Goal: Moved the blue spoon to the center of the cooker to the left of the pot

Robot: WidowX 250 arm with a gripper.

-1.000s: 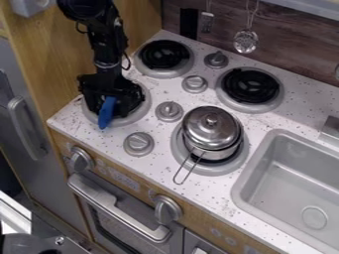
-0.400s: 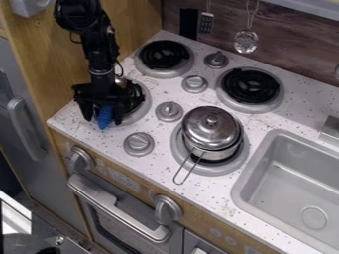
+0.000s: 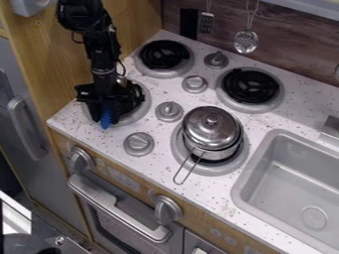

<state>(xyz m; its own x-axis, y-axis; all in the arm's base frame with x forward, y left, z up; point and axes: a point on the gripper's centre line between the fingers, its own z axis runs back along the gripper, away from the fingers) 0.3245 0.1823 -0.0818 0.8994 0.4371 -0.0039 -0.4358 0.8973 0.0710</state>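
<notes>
1. Your hand [image 3: 106,122] points down over the front-left burner [image 3: 138,115] of the stove [image 3: 159,159], its fingers clamped on the blue spoon [image 3: 106,117].
2. You can see the spoon's blue part between the fingers, at the burner's near side; the rest is hidden by the hand.
3. To the right, past a knob [image 3: 169,111], your lidded pot [image 3: 211,130] sits on another burner [image 3: 231,170], its wire handle [image 3: 186,168] towards you.
4. Right of that is the sink [image 3: 242,191].

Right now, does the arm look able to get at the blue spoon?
Likely yes: the gripper is right at the blue spoon, by the burner, with nothing seen in the way. The pot sits apart on another burner.
</notes>
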